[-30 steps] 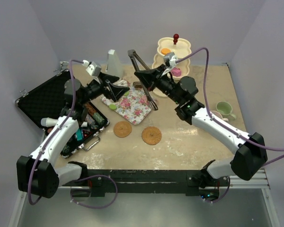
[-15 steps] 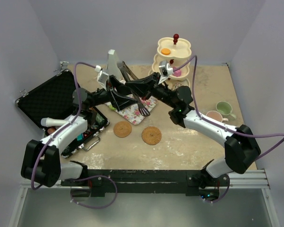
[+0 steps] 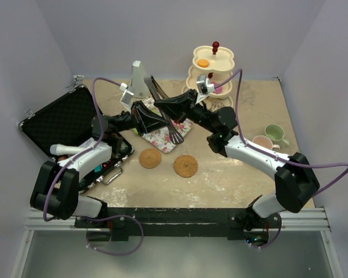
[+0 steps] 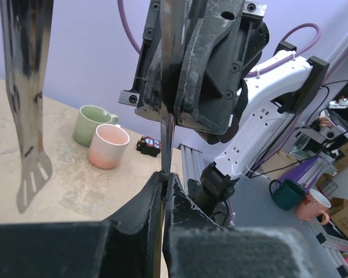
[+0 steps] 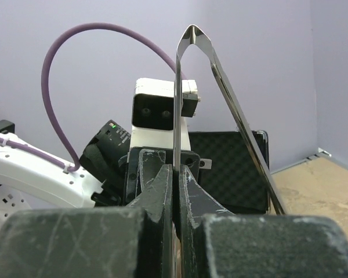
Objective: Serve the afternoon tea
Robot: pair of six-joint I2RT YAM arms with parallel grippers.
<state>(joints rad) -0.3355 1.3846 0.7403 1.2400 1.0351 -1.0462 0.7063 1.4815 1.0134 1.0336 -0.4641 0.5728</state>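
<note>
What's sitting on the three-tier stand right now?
An orange treat lies on the top tier of the stand. The lowest tier is largely hidden behind the right arm, but a pink treat can be seen on the middle one.

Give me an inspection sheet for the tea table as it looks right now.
Surface: sandy table, flowered cloth under the arms.
Job's things: tiered stand at back, orange donut on top tier; green mug and pink mug at right; two bare coasters near front.
Clutter: open black case at left; grey pyramid at back.
Grippers: left gripper and right gripper both shut on one arm of the metal tongs.
Cables: a purple cable loops off each wrist.
Surroundings: lilac walls.
</note>
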